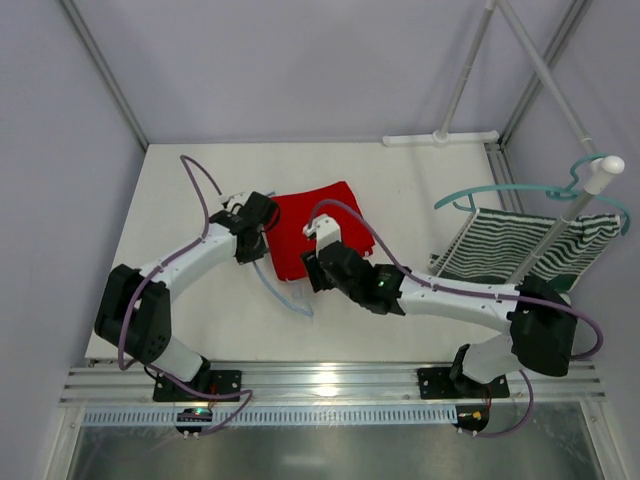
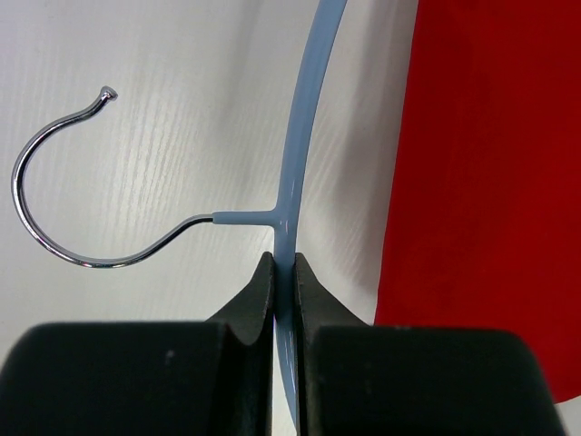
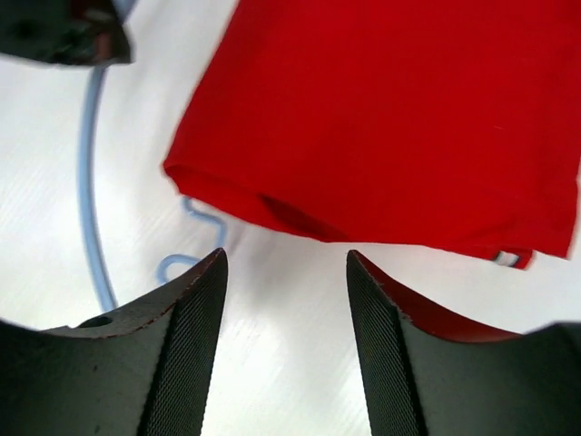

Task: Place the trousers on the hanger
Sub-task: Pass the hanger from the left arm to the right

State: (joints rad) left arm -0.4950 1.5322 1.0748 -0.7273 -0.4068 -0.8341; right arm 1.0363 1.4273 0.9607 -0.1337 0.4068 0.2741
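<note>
The red trousers (image 1: 322,222) lie folded on the white table, seen close in the right wrist view (image 3: 390,118). The pale blue hanger (image 1: 288,299) lies at their left edge. My left gripper (image 2: 282,259) is shut on the hanger's top arm (image 2: 300,136), just below where the metal hook (image 2: 54,204) joins it, with the trousers (image 2: 490,182) to the right. My right gripper (image 3: 286,259) hovers open over bare table just short of the trousers' near edge, holding nothing. The hanger's wavy bar (image 3: 193,224) runs under that edge.
A green-and-white striped garment (image 1: 520,245) hangs on a teal hanger (image 1: 500,190) from a white rack pole (image 1: 570,215) at the right. The rack's white foot (image 1: 440,138) lies at the back edge. A metal rail (image 1: 330,380) runs along the near edge.
</note>
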